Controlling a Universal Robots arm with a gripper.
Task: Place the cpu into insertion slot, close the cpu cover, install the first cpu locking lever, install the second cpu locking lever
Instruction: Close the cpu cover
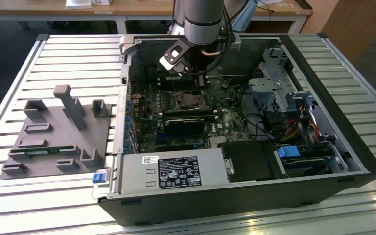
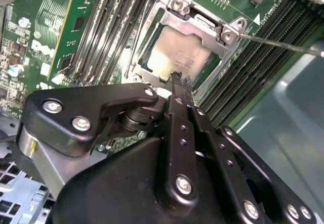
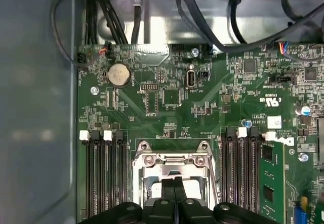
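The cpu [image 2: 177,54] lies flat in the insertion slot [image 1: 189,100], its pale metallic face showing through the cut-out of the cpu cover [image 2: 198,25]. The silvery cover lies down over the chip and is also seen in the first wrist view [image 3: 172,159]. A thin locking lever [image 2: 283,44] sticks out from the socket's corner over the memory slots. My gripper [image 2: 178,77] hangs just above the socket's edge, its black fingers pressed together with nothing between them. Its fingertips [image 3: 174,181] also sit over the socket, and in the exterior view the gripper [image 1: 189,77] hovers inside the open case.
Long black memory slots [image 3: 104,173] flank the socket on both sides. A black card [image 1: 184,125] lies below the socket. The case walls [image 1: 126,83], drive cage [image 1: 276,88], cables [image 3: 142,11] and power supply [image 1: 175,171] surround the board. A grey fixture [image 1: 57,132] stands on the exterior view's left.
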